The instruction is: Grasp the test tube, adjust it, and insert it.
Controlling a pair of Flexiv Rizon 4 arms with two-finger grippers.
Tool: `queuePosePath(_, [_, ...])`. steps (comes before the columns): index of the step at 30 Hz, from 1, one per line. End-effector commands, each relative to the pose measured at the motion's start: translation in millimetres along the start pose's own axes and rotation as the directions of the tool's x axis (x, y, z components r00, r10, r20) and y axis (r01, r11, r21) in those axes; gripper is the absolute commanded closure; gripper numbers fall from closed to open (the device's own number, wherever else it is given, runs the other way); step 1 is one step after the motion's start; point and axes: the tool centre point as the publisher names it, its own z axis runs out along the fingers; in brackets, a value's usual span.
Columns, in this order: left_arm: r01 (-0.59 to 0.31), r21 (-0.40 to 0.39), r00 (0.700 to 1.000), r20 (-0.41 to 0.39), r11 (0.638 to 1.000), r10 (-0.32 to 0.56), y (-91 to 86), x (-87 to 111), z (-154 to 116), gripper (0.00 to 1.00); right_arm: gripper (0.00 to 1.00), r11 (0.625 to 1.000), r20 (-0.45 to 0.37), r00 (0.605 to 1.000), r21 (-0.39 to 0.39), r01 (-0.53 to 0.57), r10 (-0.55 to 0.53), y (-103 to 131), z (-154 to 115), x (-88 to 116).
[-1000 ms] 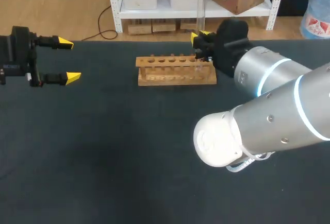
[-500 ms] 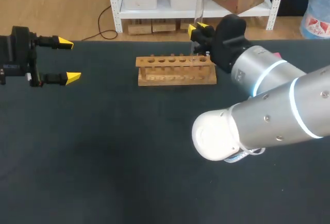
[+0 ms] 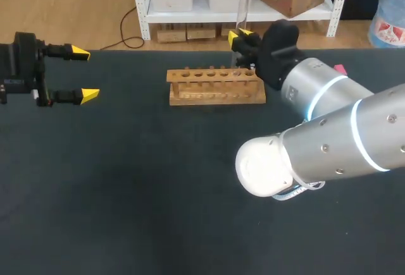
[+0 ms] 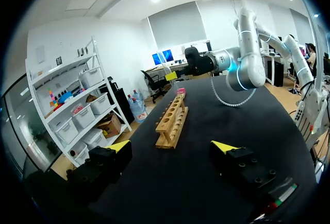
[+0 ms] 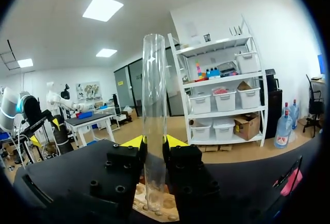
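Observation:
A clear glass test tube (image 3: 241,16) stands upright in my right gripper (image 3: 238,35), whose fingers are shut on its lower half. In the right wrist view the tube (image 5: 153,116) rises between the yellow tips of the gripper (image 5: 154,141), with its bottom end just above the wooden rack (image 5: 166,207). The rack (image 3: 215,86), with a row of several empty holes, lies at the table's far middle; the tube hangs over its right end. My left gripper (image 3: 84,73) stays open at the far left, well away from the rack (image 4: 171,122), and the left wrist view shows the gripper (image 4: 171,145) holding nothing.
A small pink object (image 3: 340,68) lies on the black table (image 3: 139,180) to the right of the rack, behind my right arm. My right arm's large elbow (image 3: 266,164) hangs over the table's middle right.
My right gripper has carried the tube a little to the left along the rack's right end. The left arm has not moved.

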Motion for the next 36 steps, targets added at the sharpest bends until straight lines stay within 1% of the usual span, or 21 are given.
queuePosePath(1, [-0.003, -0.004, 1.0, 0.005, 1.0, 0.003, -0.6, 1.6, -0.1, 0.0, 1.0, 1.0, 0.001, 1.0, -0.003, -0.007, 0.007, -1.5, 3.1, 1.2])
queuePosePath(11, [-0.003, -0.004, 1.0, 0.005, 1.0, 0.003, -0.6, 1.6, -0.1, 0.0, 1.0, 1.0, -0.005, 1.0, -0.003, -0.011, 0.011, -2.9, 7.1, 4.0])
queuePosePath(25, [-0.003, -0.004, 1.0, 0.005, 1.0, 0.003, -0.6, 1.6, -0.1, 0.0, 1.0, 1.0, -0.017, 1.0, 0.007, -0.003, 0.003, -10.2, 3.0, 7.5])
queuePosePath(36, [-0.003, -0.004, 1.0, 0.005, 1.0, 0.003, -0.6, 1.6, -0.1, 0.0, 1.0, 1.0, -0.024, 1.0, 0.01, 0.0, 0.0, -11.8, 7.8, 11.0])
